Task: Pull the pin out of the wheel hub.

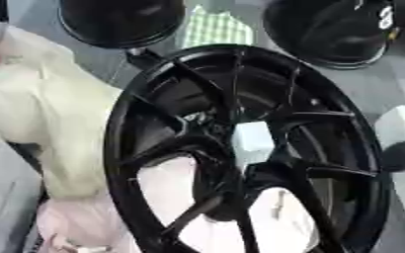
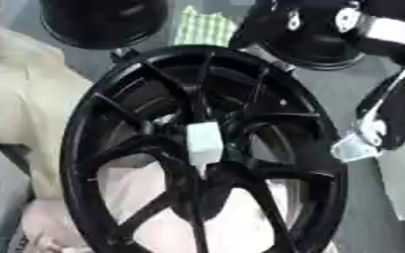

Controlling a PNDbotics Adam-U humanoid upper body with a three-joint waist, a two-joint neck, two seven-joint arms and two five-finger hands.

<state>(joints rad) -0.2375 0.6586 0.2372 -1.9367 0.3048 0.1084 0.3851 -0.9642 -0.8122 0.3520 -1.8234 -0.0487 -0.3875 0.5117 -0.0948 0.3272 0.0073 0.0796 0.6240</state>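
A black wheel fills the middle of the frame, tilted, its thin spokes fanning from a dark hub to a glossy rim. At the hub, just left of centre in the right eye view, sits the pin: a pale, whitish blocky piece, upright, wider at its top and narrowing at its lower end where it meets the hub. It stands out sharply against the black spokes around it. Pale cloth lies along the left side of the frame and shows pinkish through the spoke gaps at the bottom. Two more black wheels lie behind, one at upper left and one at upper right, with a green-and-white checked patch between them. The right arm comes in along the right edge, black with silver and white parts, beside the wheel's rim; its hand is open. No left hand shows.
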